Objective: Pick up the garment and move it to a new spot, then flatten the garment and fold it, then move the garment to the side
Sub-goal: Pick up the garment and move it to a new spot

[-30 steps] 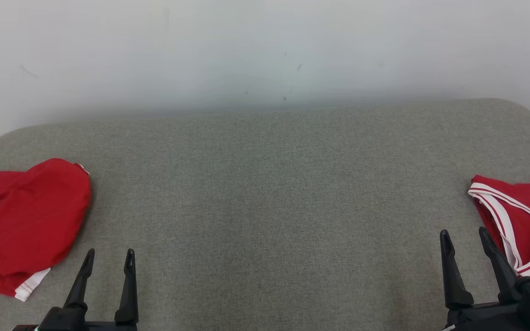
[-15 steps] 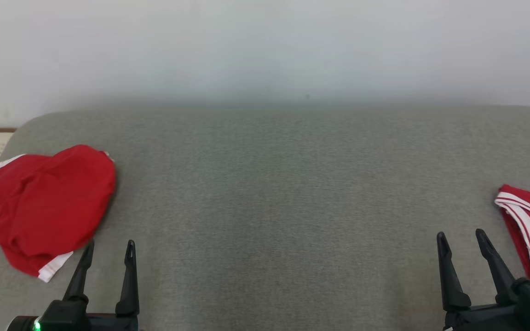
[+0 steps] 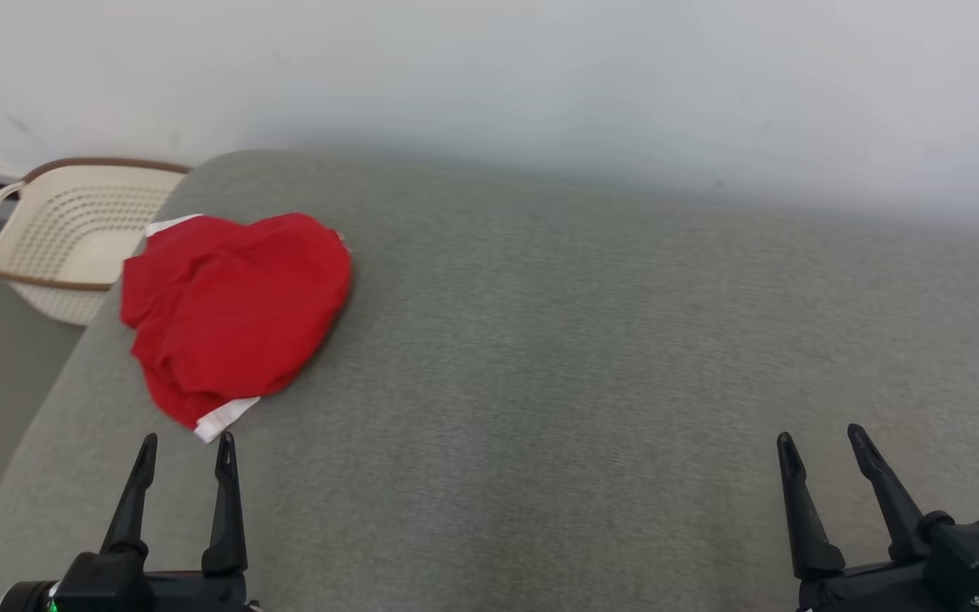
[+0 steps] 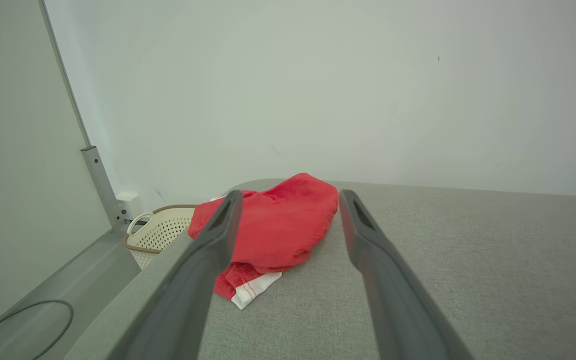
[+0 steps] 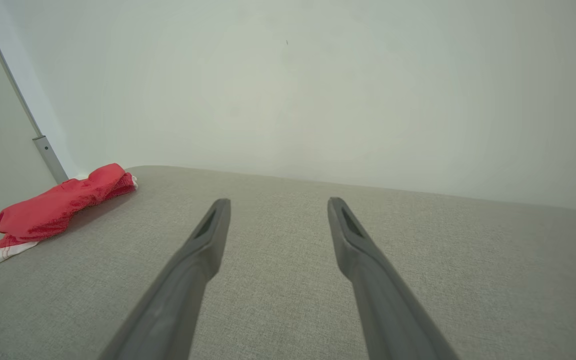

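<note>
My head view has turned left: crumpled red garment (image 3: 234, 310) now lies just ahead of left gripper (image 3: 187, 438); it and right gripper (image 3: 821, 433) spread, empty, pickup pending

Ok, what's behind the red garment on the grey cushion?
A cream perforated basket with a brown rim stands beyond the red garment, off the corner of the grey cushion. Its near side is covered by both, so part of its inside cannot be seen.

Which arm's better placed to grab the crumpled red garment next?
Left. The left gripper sits open just short of the red garment, whose white hem lies right ahead of it. The right gripper, also open, is far across the grey cushion.
</note>
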Available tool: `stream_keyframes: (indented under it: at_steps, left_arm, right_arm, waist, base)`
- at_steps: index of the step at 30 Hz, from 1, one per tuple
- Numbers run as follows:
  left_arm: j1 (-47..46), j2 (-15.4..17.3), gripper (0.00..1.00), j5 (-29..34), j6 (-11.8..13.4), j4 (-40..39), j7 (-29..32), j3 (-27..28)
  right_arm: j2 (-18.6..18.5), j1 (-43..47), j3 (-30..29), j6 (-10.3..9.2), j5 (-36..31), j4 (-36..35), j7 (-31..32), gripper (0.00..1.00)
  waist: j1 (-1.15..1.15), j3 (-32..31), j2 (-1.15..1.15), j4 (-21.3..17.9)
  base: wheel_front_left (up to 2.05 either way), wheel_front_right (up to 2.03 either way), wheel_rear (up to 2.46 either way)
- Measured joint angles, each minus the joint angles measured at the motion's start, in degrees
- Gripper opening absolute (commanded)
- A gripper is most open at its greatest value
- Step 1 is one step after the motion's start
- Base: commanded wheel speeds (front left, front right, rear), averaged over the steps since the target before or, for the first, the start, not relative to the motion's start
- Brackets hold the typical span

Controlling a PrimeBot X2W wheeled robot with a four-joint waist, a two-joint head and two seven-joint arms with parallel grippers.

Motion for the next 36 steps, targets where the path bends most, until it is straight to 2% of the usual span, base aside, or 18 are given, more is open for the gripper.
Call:
stream_keyframes:
  at_steps: [4, 10, 23, 27, 33, 36]
  left_arm:
    - [0.3, -0.1, 1.00, -0.2, 0.0, -0.2, 0.0, 0.3]
    - [0.3, -0.1, 1.00, -0.4, -0.1, -0.2, 0.0, 0.5]
    - [-0.8, -0.7, 1.00, -0.8, -0.2, -1.5, 0.0, 1.6]
    - [-4.3, -0.2, 1.00, -0.9, 0.1, -3.2, 0.0, 3.0]
    - [-15.6, 3.5, 1.00, -1.0, -0.1, -5.4, 1.3, 5.7]
    - [-22.4, 5.3, 1.00, -3.2, -1.7, -4.4, 4.4, 6.7]
  right_arm:
    - [0.2, -0.2, 0.5, 0.00, 0.0, 0.1, 0.0, 1.00]
    - [0.3, -0.4, 0.5, 0.00, 0.0, 0.2, 0.0, 1.00]
    - [0.4, -0.9, 0.4, 0.00, 0.4, 0.5, -0.3, 1.00]
    - [0.3, -1.2, 0.2, 0.00, 0.4, 0.5, -0.3, 1.00]
    - [0.1, -2.4, 0.4, 0.00, 0.3, -0.3, -0.2, 1.00]
    - [-0.5, -3.3, 0.7, 0.00, 0.3, -0.7, 0.0, 1.00]
  waist:
    - [0.00, 0.1, 0.00, 2.7]
    - [0.00, 0.4, 0.00, 4.5]
    - [0.00, 1.6, 0.00, 4.4]
    - [0.00, 2.2, 0.00, 4.5]
    - [0.00, 3.8, 0.00, 4.3]
    - [0.00, 5.0, 0.00, 3.8]
  base:
    - [0.00, 0.00, 0.00]
    - [0.00, 0.00, 0.00]
    - [0.00, 0.00, 0.00]
    - [0.00, 0.00, 0.00]
    - [0.00, 0.00, 0.00]
    - [0.00, 0.00, 0.00]
